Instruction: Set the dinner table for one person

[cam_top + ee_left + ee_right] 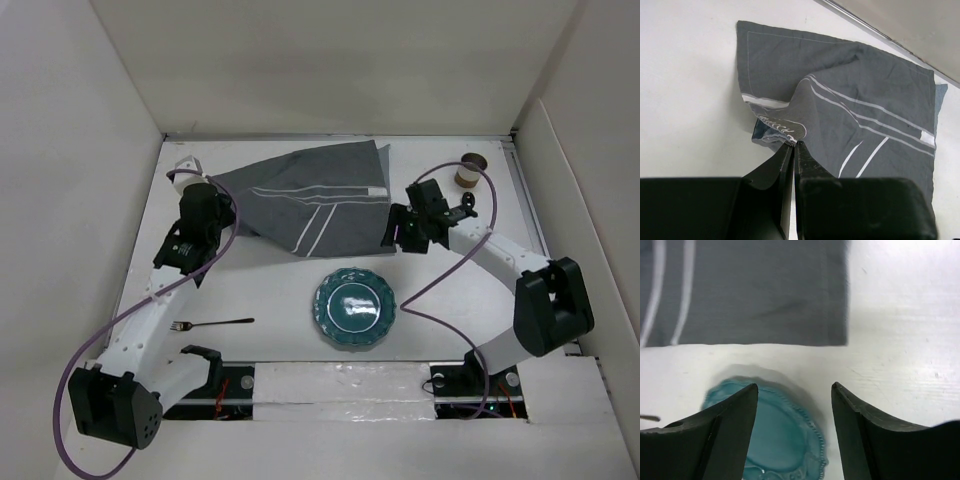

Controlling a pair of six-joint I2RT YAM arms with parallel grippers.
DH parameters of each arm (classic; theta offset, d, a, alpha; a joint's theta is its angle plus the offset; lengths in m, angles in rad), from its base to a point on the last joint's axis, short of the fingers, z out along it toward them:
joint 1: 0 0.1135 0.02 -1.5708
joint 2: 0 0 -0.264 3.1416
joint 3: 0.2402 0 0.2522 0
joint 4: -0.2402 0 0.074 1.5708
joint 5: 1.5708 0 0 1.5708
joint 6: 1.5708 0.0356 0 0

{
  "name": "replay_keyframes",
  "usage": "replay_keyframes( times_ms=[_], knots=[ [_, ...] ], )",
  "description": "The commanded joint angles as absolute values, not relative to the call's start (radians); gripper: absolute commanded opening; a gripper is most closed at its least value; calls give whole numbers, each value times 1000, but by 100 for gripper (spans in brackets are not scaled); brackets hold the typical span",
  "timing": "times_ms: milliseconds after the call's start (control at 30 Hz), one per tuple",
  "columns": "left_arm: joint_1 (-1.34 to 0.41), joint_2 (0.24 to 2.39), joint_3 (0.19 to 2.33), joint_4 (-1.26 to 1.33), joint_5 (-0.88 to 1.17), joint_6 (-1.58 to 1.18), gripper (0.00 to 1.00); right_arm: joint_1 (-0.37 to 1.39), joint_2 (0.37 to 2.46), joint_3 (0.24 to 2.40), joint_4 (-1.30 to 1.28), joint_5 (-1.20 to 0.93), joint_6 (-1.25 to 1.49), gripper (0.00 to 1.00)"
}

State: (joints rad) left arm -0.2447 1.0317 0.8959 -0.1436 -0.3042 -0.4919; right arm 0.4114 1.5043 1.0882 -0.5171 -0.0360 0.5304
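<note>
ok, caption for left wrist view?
Left gripper shut on a fold of the grey white-striped cloth mat on the white tabletop.

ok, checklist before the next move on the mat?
1. Grip of left tool on mat corner: ok, shut on the cloth.
2. Jaws of right tool open, holding nothing: ok.
3. The mat lying flat: not ok, left part folded over.
4. The plate clear of mat: ok, apart, nearer the arms.
5. The fork and cup clear of mat: ok.
</note>
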Motion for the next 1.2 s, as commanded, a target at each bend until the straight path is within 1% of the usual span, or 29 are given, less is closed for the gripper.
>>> replay_keyframes(
  times_ms=[0,33,100,233,333,433,467,500,633,667,700,867,933,1033,1067,1133,1167],
  knots=[
    [-242,982,861,-97,-284,-494,0,373,1512,999,-436,-33,612,66],
    [-242,979,854,-95,-276,-494,0,342,1509,976,-411,-63,636,64],
    [-251,965,841,-97,-270,-492,0,318,1508,928,-333,-110,666,56],
    [-264,956,830,-101,-275,-489,0,290,1537,922,-267,-159,693,57],
    [-264,948,819,-104,-272,-491,0,269,1583,910,-197,-210,731,60],
    [-273,943,815,-109,-275,-486,0,268,1612,894,-161,-236,773,58],
    [-273,942,816,-115,-279,-486,0,268,1618,893,-147,-236,785,56],
    [-273,940,815,-117,-282,-483,0,268,1632,888,-144,-232,796,52],
    [-273,939,811,-112,-281,-485,0,259,1654,885,-136,-189,847,45],
    [-273,937,816,-112,-284,-485,0,250,1661,885,-144,-169,866,41],
    [-273,937,816,-112,-285,-485,0,250,1661,885,-144,-169,867,41],
    [-273,937,825,-115,-293,-483,0,250,1664,887,-163,-133,896,34],
    [-273,936,825,-115,-295,-485,0,250,1687,891,-167,-141,894,34],
    [-273,933,828,-118,-301,-488,0,250,1706,891,-155,-146,897,23],
    [-273,933,828,-118,-301,-488,0,250,1706,885,-140,-149,897,16],
    [-273,933,831,-117,-310,-488,0,239,1706,880,-127,-172,893,10],
    [-273,933,837,-115,-313,-486,0,239,1697,884,-129,-176,888,1]
  ],
)
